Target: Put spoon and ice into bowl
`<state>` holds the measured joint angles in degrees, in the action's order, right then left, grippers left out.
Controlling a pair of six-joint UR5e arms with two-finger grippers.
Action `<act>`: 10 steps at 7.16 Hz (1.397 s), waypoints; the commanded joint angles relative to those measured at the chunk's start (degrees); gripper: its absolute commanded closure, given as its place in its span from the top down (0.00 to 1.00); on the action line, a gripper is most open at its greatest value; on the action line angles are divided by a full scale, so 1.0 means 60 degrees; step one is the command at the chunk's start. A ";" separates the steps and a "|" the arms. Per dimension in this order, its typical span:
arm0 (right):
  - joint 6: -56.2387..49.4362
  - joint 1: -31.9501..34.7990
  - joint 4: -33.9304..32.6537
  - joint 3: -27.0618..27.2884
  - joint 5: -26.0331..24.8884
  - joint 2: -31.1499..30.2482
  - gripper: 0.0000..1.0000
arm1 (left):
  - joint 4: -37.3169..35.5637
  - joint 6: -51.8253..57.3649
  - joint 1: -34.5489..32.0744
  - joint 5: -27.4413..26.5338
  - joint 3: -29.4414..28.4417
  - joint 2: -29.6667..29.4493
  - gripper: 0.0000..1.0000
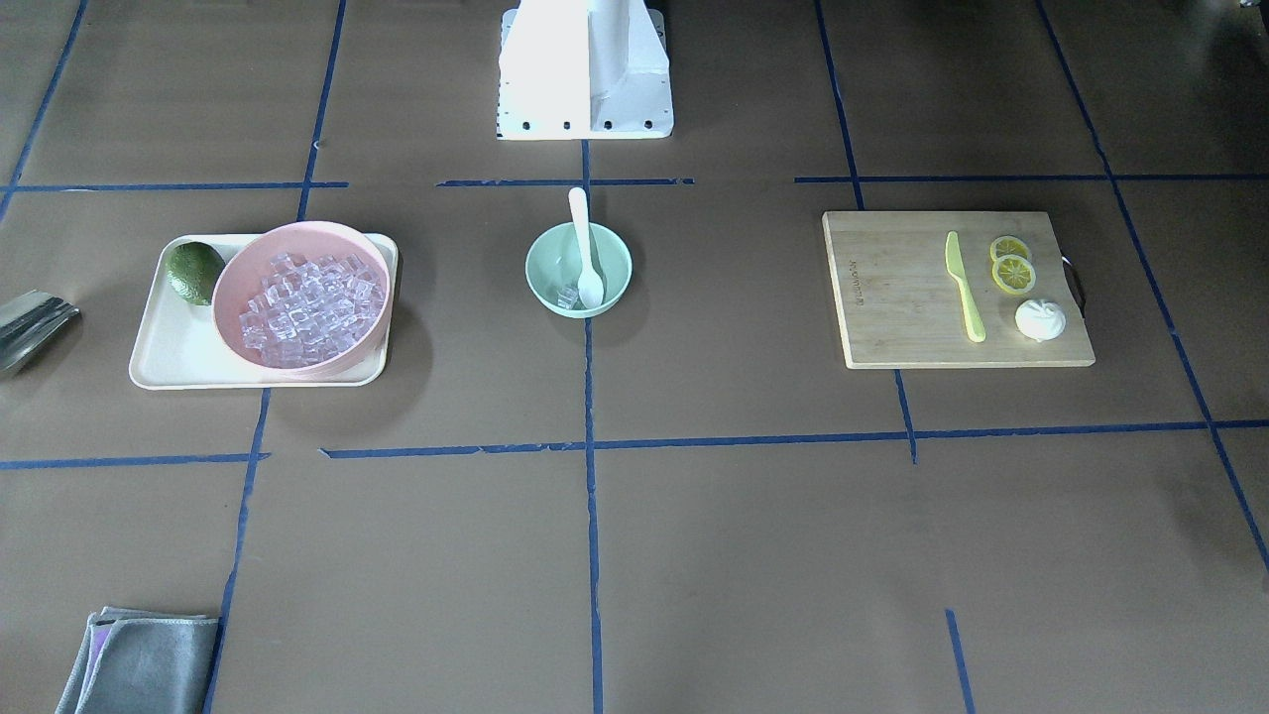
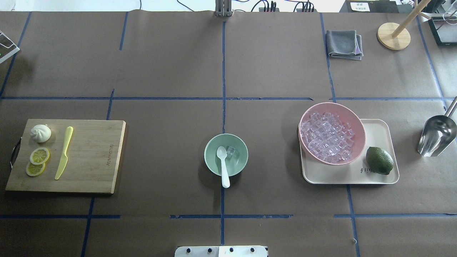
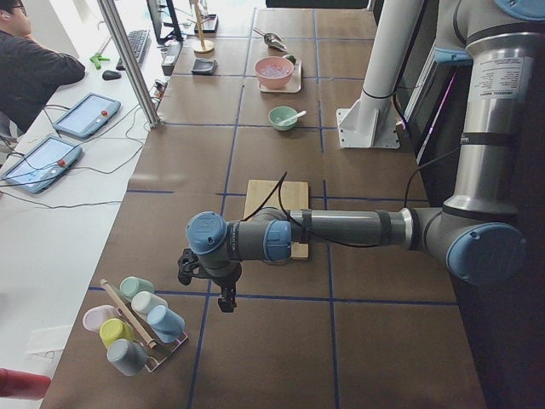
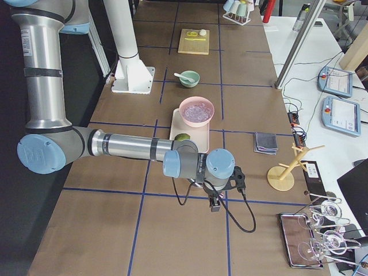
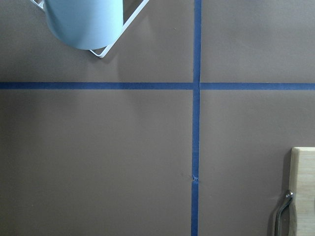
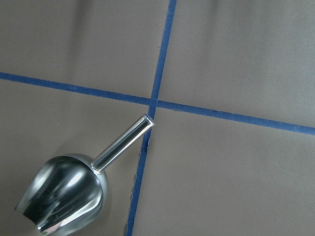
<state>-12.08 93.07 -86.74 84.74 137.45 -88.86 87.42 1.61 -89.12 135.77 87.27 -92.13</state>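
Observation:
The mint-green bowl (image 2: 240, 162) stands at the table's middle, also in the front-facing view (image 1: 612, 260). The white spoon (image 2: 224, 167) lies with its scoop inside the bowl and its handle over the rim towards the robot's base. A clear ice cube (image 2: 231, 151) lies in the bowl beside the scoop. My left gripper (image 3: 226, 300) shows only in the exterior left view, far off by the cup rack; it is open. My right gripper (image 4: 214, 205) shows only in the exterior right view, beyond the tray; it is open.
A pink bowl (image 2: 331, 133) full of ice and a lime (image 2: 379, 160) sit on a cream tray (image 2: 378, 132). A metal scoop (image 2: 436, 135) lies right of it. A cutting board (image 2: 93, 157) holds a yellow-green knife (image 2: 64, 152), lemon slices and a bun. A grey cloth (image 2: 343, 44) lies far right.

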 commanded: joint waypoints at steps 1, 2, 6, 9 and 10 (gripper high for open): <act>0.0838 0.0045 0.0336 -0.0076 -0.0013 -0.0044 1.00 | -0.0010 -0.0004 0.0000 -0.0011 0.0015 0.0004 1.00; 0.1350 0.0045 0.0336 -0.0018 0.0002 0.0043 1.00 | -0.0010 0.0010 0.0000 -0.0011 0.0001 0.0004 1.00; 0.1966 0.0045 -0.0362 0.0667 0.0061 0.0044 1.00 | 0.0005 0.0010 0.0000 0.0003 0.0015 0.0033 1.00; 0.1970 0.0030 -0.0425 0.0789 -0.0012 -0.0029 1.00 | 0.0049 0.0010 0.0000 0.0003 -0.0028 0.0033 1.00; 0.1956 0.0030 -0.0425 0.0789 -0.0027 -0.0029 1.00 | 0.0049 0.0010 0.0000 -0.0011 -0.0029 0.0033 1.00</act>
<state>-0.32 93.26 -89.27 89.42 137.41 -89.00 87.67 1.67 -89.12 135.76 87.16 -91.94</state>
